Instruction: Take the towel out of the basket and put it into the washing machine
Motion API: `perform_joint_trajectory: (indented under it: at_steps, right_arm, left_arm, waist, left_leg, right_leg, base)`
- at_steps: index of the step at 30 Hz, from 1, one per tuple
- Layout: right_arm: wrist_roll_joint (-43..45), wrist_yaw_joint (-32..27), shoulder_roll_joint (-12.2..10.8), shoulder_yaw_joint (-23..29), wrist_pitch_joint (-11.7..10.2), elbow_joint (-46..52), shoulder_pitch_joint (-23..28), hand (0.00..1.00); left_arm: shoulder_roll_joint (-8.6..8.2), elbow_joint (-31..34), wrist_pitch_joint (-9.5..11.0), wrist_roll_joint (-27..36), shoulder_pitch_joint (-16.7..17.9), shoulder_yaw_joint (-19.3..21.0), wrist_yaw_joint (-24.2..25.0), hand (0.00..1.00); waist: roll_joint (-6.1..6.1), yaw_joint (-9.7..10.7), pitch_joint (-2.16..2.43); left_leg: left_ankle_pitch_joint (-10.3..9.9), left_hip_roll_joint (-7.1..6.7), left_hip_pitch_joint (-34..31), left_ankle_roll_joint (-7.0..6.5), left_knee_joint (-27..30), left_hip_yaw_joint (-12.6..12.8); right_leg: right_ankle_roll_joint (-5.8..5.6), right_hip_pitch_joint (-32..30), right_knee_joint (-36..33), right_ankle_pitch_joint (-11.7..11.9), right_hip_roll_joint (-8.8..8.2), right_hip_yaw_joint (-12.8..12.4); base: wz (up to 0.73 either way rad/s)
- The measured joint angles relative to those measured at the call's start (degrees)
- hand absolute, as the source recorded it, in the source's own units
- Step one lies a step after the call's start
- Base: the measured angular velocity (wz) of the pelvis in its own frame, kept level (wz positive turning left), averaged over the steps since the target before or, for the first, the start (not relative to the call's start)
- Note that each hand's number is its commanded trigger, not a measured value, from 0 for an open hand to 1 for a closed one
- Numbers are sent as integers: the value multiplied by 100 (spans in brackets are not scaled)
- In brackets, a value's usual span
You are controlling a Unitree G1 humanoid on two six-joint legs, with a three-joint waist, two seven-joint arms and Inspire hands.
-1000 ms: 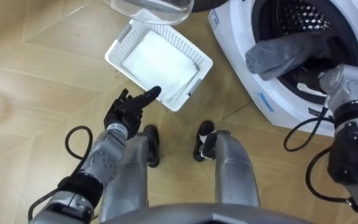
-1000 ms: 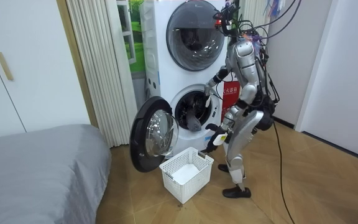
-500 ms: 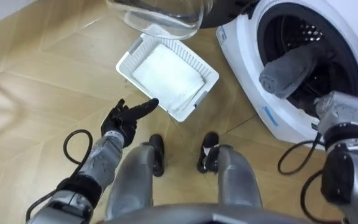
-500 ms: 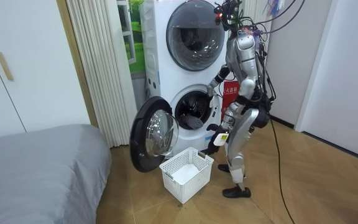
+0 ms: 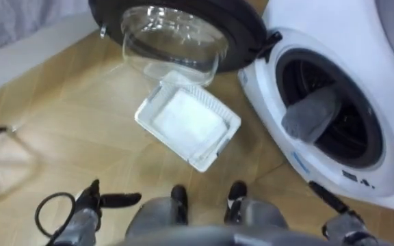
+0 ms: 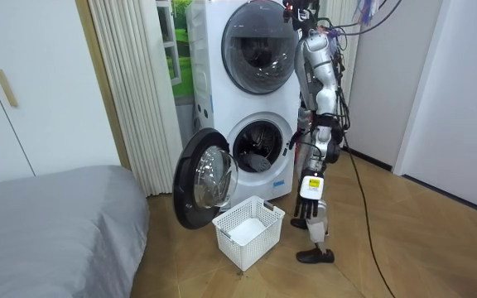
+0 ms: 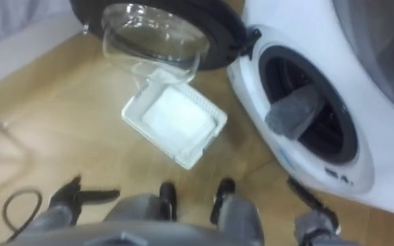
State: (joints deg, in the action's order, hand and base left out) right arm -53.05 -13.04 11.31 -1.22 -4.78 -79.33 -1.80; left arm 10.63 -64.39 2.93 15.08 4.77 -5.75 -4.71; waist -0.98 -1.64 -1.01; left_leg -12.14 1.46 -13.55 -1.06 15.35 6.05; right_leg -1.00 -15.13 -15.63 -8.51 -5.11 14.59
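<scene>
The grey towel [image 5: 310, 116] lay bunched at the front lip of the washing machine [image 5: 262, 82] drum (door [image 5: 176, 27] open), so loading was judged nearly done; the left hand [image 5: 108, 200] hung empty with fingers straight, the right hand [image 5: 344, 224] was empty but whether it was open could not be read, and the next move called for pushing the towel deeper.

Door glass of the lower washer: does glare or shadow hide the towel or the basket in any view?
Left eye view: the door glass carries faint highlights and the floor shows through it; the basket is evenly lit; the towel stands out against the dark drum. Right eye view: the same. Room view: pale reflections on the glass, and the towel is dim in the drum's shadow.
</scene>
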Motion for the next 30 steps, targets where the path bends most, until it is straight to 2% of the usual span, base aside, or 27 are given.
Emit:
perform_joint_trajectory:
  at_steps: [2,7,8,11,17,21,26,30]
  right_arm:
    - [640,217,-33,-108,156,0,80,0]
    - [1765,619,-64,-266,294,126,156,0]
    - [2023,719,-67,-287,333,184,229,0]
    - [2681,901,-86,-391,364,353,346,0]
    - [3532,1282,-119,-437,361,441,341,0]
    - [3587,1506,-85,-569,365,422,357,0]
    - [4057,1752,-99,-333,358,374,358,0]
    - [4260,1824,-112,-303,359,373,353,0]
  left_arm:
    - [-20,27,0,-208,53,7,-40,0]
    - [-63,35,4,-654,105,139,-106,0]
    - [-55,48,3,-726,200,145,-116,0]
    - [-58,51,-47,-726,312,174,-108,0]
    - [-106,28,-116,-852,381,449,45,0]
    - [-107,27,-184,-950,371,448,133,0]
    - [-181,30,-213,-1475,297,717,271,0]
    - [-194,30,-217,-1587,292,785,318,0]
  waist:
    - [23,-9,9]
    - [100,6,31]
    - [131,4,69]
    - [186,-11,112]
    - [157,-31,71]
    - [148,-24,58]
    - [134,-4,47]
    - [153,1,37]
  left_leg:
    - [1,4,230,2,-71,0]
    - [2,-16,733,5,-300,12]
    - [1,-22,871,5,-368,6]
    - [-2,-15,1100,7,-461,1]
    - [-2,1,1405,21,-578,6]
    - [-13,8,1590,36,-641,20]
    - [-14,8,1697,36,-683,22]
    - [-22,14,1812,46,-704,26]
  right_leg:
    - [-2,241,110,-1,28,-13]
    - [-24,731,294,-11,50,-3]
    - [-45,879,340,-23,55,5]
    - [-69,1124,503,4,97,-8]
    - [-72,1398,574,7,132,-14]
    - [-74,1546,605,6,147,-26]
    - [-82,1658,614,2,152,-36]
    - [-82,1785,667,1,166,-47]
  base:
    - [-2]
    - [1]
    - [6]
    - [2]
    - [0]
    - [-3]
    - [0]
    - [0]
